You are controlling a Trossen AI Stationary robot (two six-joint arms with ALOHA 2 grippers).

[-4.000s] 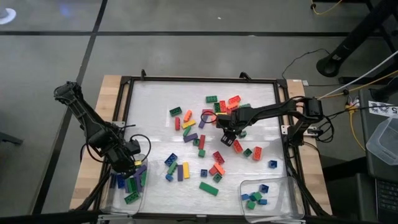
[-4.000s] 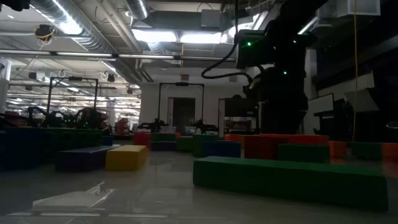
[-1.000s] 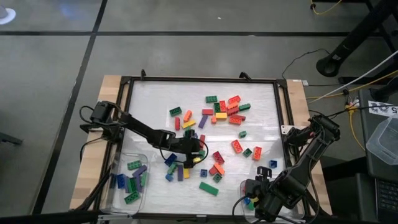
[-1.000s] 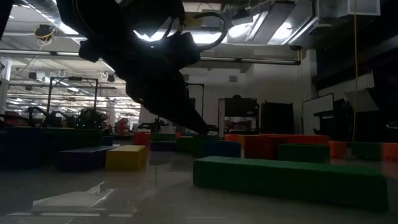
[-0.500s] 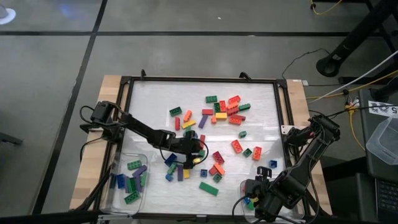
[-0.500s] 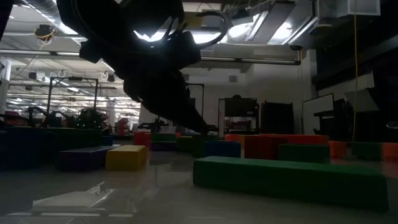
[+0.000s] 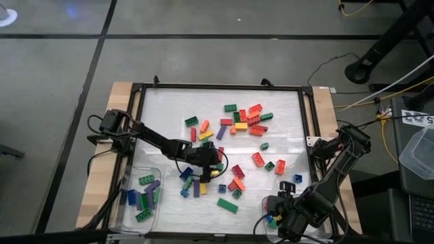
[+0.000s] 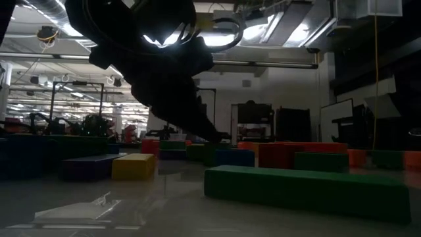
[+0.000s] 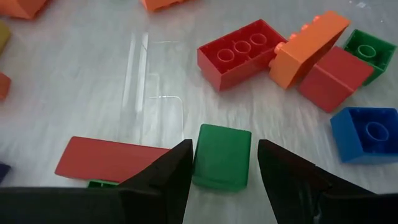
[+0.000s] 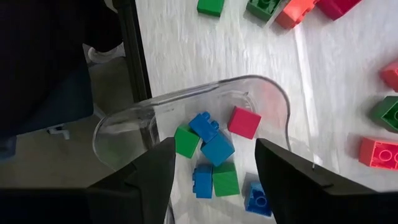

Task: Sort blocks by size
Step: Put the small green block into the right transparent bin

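The left gripper [image 9: 221, 165] straddles a green block [image 9: 222, 155], apparently unclamped, amid crowded blocks; the right gripper [image 10: 214, 163] hovers parted over a corner tray [image 10: 124, 127].

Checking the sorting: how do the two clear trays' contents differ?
The left tray holds mostly long bricks, green, blue and purple; the right tray holds small square ones, blue, green and one red. The right claw hangs open over its tray; the left tray has no claw above it. Both trays are clear plastic.

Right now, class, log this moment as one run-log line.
left gripper: open, straddling green block | right gripper: open above tray of small blocks | sorting unfinished
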